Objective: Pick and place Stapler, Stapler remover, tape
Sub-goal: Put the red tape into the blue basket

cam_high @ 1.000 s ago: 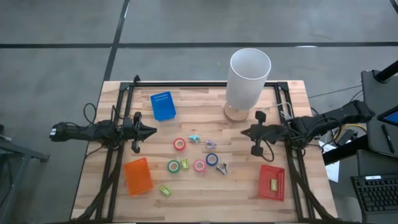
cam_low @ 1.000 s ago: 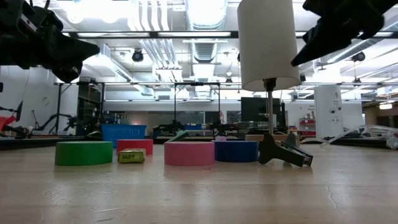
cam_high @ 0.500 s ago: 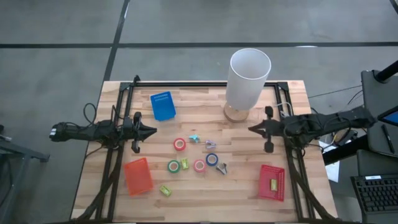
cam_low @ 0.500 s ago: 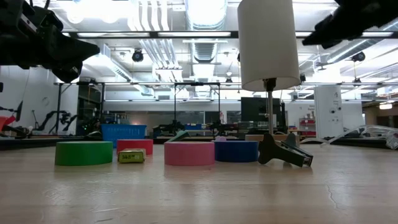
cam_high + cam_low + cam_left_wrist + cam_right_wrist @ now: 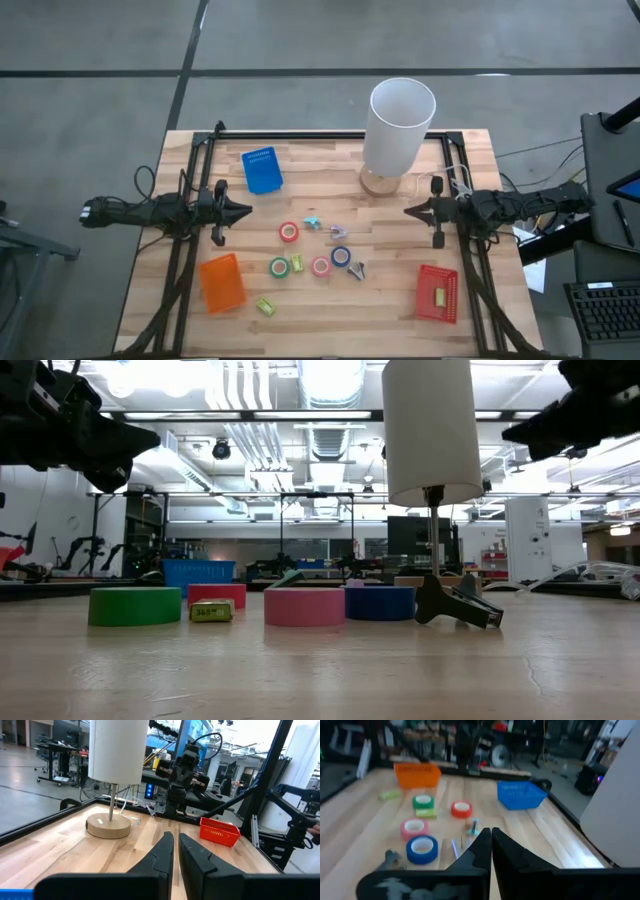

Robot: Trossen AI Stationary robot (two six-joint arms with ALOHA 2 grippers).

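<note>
Near the middle of the tabletop the tape rolls are gathered: a red roll, a green roll, a pink roll and a blue roll. They are judged light, stiff and smooth-sided, best taken across the outer rim or through the pale core. A dark folded tool, probably the staple remover, lies touching the blue roll; it looks small and likely to slide. The left gripper and the right gripper hang at opposite side edges, jaws closed on nothing. Roll height is given only by the low view; the baskets' places, blue basket near the far edge, most clearly from above.
</note>
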